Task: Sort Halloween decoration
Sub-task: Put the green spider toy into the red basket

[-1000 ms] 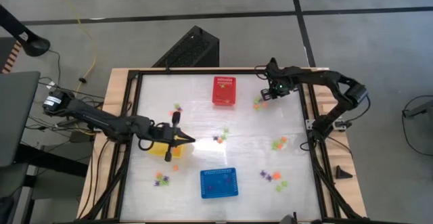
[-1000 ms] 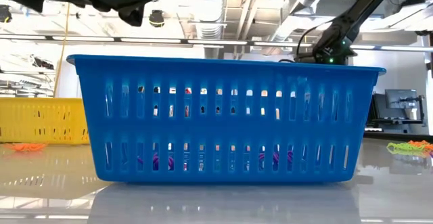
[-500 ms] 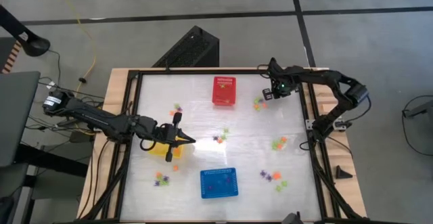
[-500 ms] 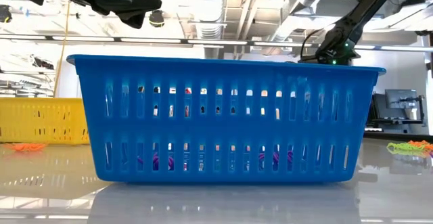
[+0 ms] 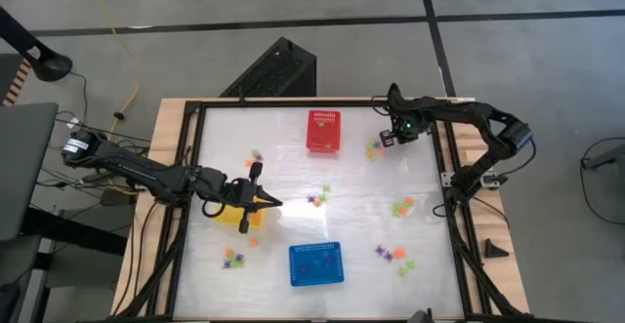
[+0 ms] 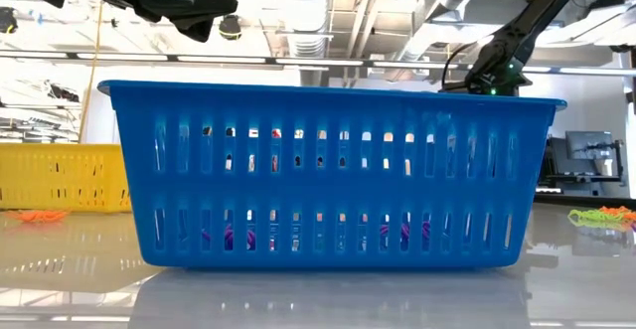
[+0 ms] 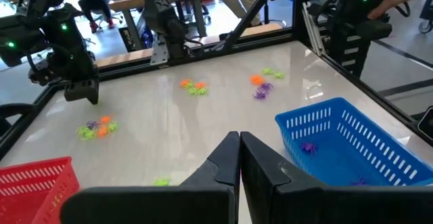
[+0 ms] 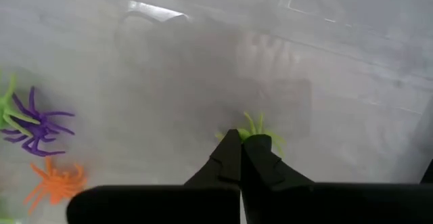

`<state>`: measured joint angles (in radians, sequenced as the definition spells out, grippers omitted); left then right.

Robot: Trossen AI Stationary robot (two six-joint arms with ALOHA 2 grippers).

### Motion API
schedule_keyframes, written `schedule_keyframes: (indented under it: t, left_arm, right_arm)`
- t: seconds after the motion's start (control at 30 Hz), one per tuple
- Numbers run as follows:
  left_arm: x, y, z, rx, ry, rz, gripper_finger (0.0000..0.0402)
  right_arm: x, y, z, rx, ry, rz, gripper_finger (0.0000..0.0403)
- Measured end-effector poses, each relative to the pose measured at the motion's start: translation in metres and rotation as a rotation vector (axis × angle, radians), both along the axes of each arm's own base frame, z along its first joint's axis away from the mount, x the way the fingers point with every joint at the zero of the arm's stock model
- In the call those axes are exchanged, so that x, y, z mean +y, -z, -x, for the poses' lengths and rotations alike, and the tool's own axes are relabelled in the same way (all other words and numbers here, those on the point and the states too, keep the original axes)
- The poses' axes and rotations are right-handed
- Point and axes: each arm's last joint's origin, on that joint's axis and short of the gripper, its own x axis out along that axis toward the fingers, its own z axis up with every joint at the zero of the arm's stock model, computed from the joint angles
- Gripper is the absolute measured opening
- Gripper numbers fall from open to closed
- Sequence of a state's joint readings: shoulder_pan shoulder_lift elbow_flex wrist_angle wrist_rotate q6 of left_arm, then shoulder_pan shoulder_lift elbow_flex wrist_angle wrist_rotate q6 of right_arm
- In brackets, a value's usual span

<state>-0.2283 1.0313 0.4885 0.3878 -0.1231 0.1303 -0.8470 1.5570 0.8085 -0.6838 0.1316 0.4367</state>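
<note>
Looking down, I see my right gripper (image 8: 241, 143) at the table's (image 5: 293, 167) two o'clock, fingers pinched on a light green spider (image 8: 256, 137), with a purple spider (image 8: 34, 121) and an orange spider (image 8: 55, 181) nearby. My left gripper (image 7: 239, 146) hovers pressed shut over the yellow basket (image 5: 234, 216) at nine o'clock.

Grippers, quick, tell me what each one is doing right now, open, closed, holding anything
Left gripper: closed, nothing visible between its fingers, over the yellow basket.
Right gripper: closed on a light green spider trinket at the table's far right.
</note>
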Motion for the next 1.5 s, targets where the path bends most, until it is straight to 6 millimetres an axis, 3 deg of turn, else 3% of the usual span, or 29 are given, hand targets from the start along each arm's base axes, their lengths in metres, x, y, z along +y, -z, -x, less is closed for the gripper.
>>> schedule_keyframes:
  t: [0.2, 0.63, 0.8, 0.97, 1.13, 1.33, 1.5]
  left_arm:
    - [0.000, 0.000, 0.000, 0.000, 0.000, -0.001, 0.0000]
    - [0.000, 0.000, 0.000, 0.001, 0.001, -0.007, 0.0000]
    - [0.000, 0.000, 0.000, 0.001, 0.002, -0.006, 0.0000]
    - [0.000, 0.000, 0.000, 0.001, 0.012, -0.005, 0.0000]
    - [0.000, 0.000, 0.000, 0.001, 0.013, -0.004, 0.0000]
    - [0.000, 0.000, 0.000, 0.002, 0.012, 0.004, 0.0000]
    - [0.000, 0.000, 0.000, 0.003, 0.011, 0.003, 0.0000]
  right_arm:
    - [0.004, -0.007, -0.008, 0.009, -0.033, -0.024, 0.0032]
    - [0.004, -0.047, -0.044, -0.058, -0.133, 0.048, 0.0031]
    - [0.009, -0.048, -0.052, -0.071, -0.199, 0.069, 0.0037]
    - [0.015, -0.048, -0.055, -0.065, -0.250, 0.059, 0.0073]
    - [0.016, -0.044, -0.058, -0.054, -0.261, 0.046, 0.0133]
    - [0.008, -0.022, -0.060, 0.002, -0.241, -0.015, 0.0213]
    - [0.007, -0.007, -0.063, 0.038, -0.264, -0.057, 0.0241]
